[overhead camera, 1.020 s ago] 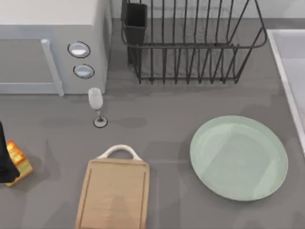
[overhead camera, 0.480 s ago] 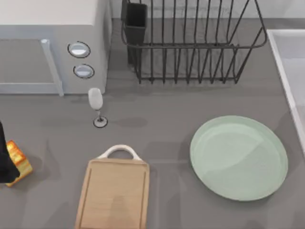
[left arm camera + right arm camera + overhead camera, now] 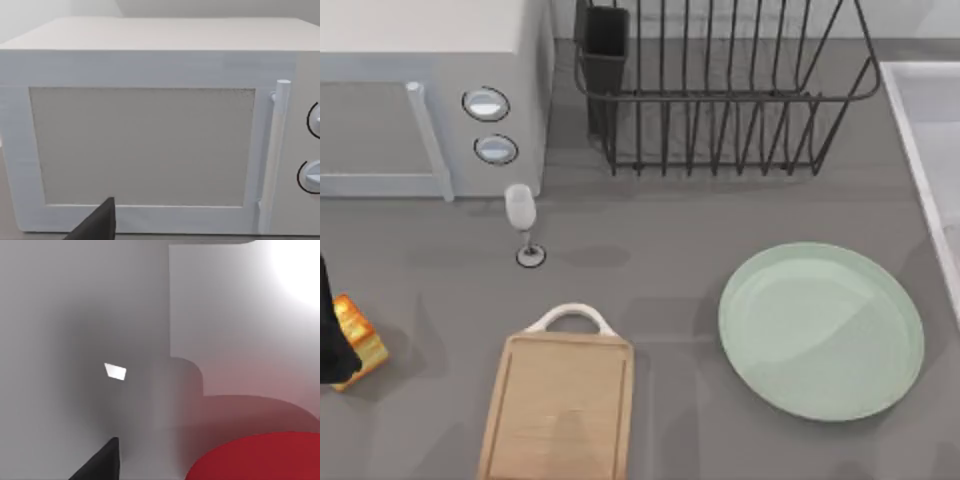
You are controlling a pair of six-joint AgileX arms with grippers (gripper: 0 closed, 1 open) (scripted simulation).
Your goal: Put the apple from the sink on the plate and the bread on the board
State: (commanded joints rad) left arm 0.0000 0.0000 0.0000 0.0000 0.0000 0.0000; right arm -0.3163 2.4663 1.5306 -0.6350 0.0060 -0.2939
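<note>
Here's where you stand: neither half of the job is finished. The large round mint-green plate (image 3: 821,331) on the right of the table has nothing on it, and the rectangular light wooden cutting board with its white arched handle (image 3: 560,405) is bare too.

Your golden-orange toast slice, the bread (image 3: 358,336), sits at the table's far left edge, well apart from the board, with the dark left gripper (image 3: 330,335) right against it. You can't tell from here whether those fingers are spread or pinching the slice. The left wrist camera is looking at the white microwave (image 3: 150,125), one dark fingertip (image 3: 97,225) poking into view.

Over on the right, the wrist camera puts the bright red rounded apple (image 3: 260,457) very close, down inside the pale grey-white sink (image 3: 100,340). A dark finger of the right gripper (image 3: 100,462) shows beside it, state not readable. So the apple is in the basin, not yet lifted.

Labels or writing: none legible anywhere, and the microwave's two round dials (image 3: 486,103) are unmarked.
</note>
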